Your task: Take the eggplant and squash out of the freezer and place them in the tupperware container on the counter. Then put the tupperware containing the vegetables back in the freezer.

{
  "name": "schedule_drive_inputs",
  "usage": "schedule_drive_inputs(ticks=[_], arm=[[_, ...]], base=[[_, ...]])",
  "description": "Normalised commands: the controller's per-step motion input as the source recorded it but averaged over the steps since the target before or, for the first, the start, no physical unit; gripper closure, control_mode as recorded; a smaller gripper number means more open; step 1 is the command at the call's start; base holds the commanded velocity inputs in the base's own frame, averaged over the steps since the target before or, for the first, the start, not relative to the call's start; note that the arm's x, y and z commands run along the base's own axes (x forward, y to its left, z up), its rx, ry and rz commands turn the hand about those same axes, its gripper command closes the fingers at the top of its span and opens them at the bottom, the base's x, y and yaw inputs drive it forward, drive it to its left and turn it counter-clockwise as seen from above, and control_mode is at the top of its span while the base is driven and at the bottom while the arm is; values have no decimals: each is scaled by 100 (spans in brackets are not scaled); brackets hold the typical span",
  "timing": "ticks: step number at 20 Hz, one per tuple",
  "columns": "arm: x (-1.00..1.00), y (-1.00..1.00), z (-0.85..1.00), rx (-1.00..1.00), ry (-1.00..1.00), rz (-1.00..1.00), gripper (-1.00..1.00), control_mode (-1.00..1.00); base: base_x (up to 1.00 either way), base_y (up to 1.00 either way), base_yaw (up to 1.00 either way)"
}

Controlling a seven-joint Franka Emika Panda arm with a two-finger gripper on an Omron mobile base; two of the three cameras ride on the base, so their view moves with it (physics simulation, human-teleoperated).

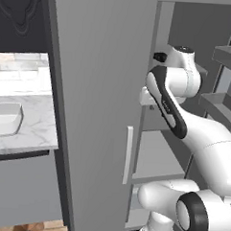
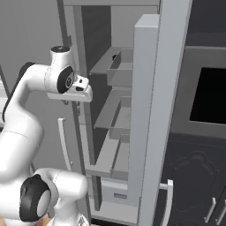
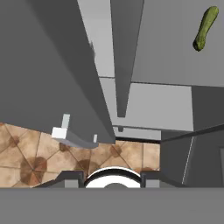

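Freezer (image 1: 99, 88): door open, grey shelves exposed. Gripper (image 2: 73, 102): at door edge, pointing down, empty; jaw spread cannot tell. Green elongated vegetable, likely squash (image 3: 204, 29): lying on shelf. Tupperware container (image 1: 4, 119): on counter (image 1: 35, 132). Step, by judgement: door opening done; next, reach in for vegetable.

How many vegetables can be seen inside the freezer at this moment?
2: a long green vegetable lies on a grey shelf of the freezer, at the hand view's upper right, and a dark eggplant also lies inside. Others may be hidden behind the door or shelves.
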Motion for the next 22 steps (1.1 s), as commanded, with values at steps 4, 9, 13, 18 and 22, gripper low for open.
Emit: schedule_drive_inputs(ticks=[4,9,13,18,22], arm=[[12,-16,-8,-3,0,-5,-100,-100],[2,-32,-23,-8,-6,-13,-100,-100],[-4,-26,-19,-2,-12,-29,-100,-100],[-3,-9,-2,11,-11,-22,-100,-100],[-8,-30,0,17,-3,-18,-100,-100]], base=[[0,0,0],[0,0,0],[0,0,0],[0,0,0],[0,0,0]])
